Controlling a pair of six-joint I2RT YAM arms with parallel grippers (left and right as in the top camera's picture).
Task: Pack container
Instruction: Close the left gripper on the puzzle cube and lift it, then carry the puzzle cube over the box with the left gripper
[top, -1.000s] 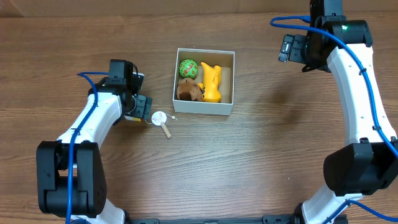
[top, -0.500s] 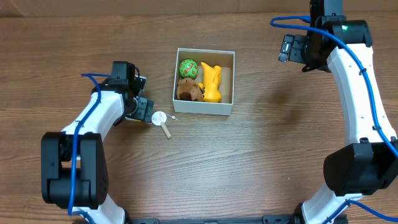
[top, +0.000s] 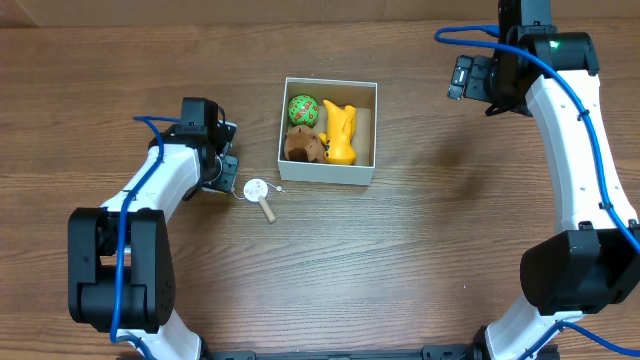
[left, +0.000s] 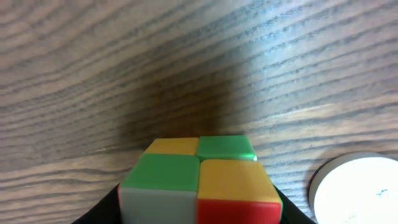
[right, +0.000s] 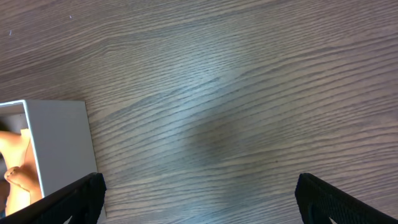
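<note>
At table (top: 420, 260) centre, square container (top: 328, 175) mouth-up; left hand (top: 226, 172) tight on cube (left: 199, 180), right hand (top: 462, 77) spread

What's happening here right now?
The left gripper is closed around a small multicoloured puzzle cube on the table, left of the container. A green ball, a yellow toy and a brown toy already lie in the container. A white disc with a wooden handle lies beside the cube. The right gripper hangs open and empty to the container's right.
</note>
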